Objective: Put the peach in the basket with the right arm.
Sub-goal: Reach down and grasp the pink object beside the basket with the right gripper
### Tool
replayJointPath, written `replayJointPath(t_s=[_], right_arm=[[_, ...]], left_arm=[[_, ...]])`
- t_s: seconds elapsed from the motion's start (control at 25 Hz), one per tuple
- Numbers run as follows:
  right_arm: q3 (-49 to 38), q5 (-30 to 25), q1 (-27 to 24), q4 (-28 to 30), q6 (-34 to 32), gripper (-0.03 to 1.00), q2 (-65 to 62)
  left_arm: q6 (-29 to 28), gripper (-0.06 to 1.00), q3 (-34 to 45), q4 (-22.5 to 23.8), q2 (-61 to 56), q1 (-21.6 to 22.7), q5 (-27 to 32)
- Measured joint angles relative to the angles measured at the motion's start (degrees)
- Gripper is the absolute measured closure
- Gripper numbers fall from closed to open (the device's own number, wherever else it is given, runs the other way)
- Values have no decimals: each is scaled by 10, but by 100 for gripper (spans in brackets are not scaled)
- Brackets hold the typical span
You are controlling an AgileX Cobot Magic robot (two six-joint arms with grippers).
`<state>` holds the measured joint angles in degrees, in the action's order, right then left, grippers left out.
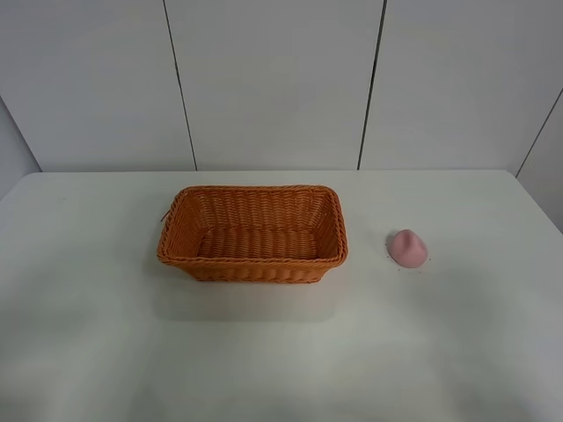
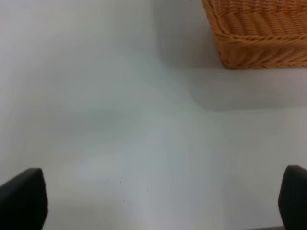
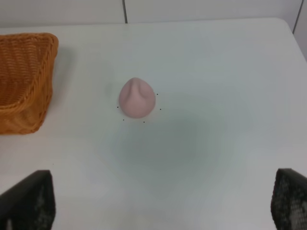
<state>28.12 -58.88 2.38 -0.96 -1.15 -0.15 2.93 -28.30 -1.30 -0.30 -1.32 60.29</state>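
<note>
At three o'clock of the basket (image 1: 253, 272), on the surface (image 1: 88, 352), the peach (image 1: 407, 248) lies untouched; my right end effector (image 3: 159, 197) gapes empty, everything left to do.

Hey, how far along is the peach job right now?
Nothing looks done: the peach sits on the table right of the basket, which is empty. In hand: the right pincer is open, holding nothing, facing the peach. Left: grasp it, lift it, drop it in the basket.
</note>
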Motion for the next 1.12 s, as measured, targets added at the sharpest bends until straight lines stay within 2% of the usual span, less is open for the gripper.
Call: replayJointPath(t_s=[0.52, 0.72, 1.12], right_arm=[[7, -2, 0, 0, -3, 27, 16], [72, 0, 0, -1, -22, 27, 156], [249, 0, 0, -3, -24, 27, 551]], left_arm=[[0, -4, 0, 0, 0, 0, 0], [0, -4, 0, 0, 0, 0, 0], [0, -4, 0, 0, 0, 0, 0]])
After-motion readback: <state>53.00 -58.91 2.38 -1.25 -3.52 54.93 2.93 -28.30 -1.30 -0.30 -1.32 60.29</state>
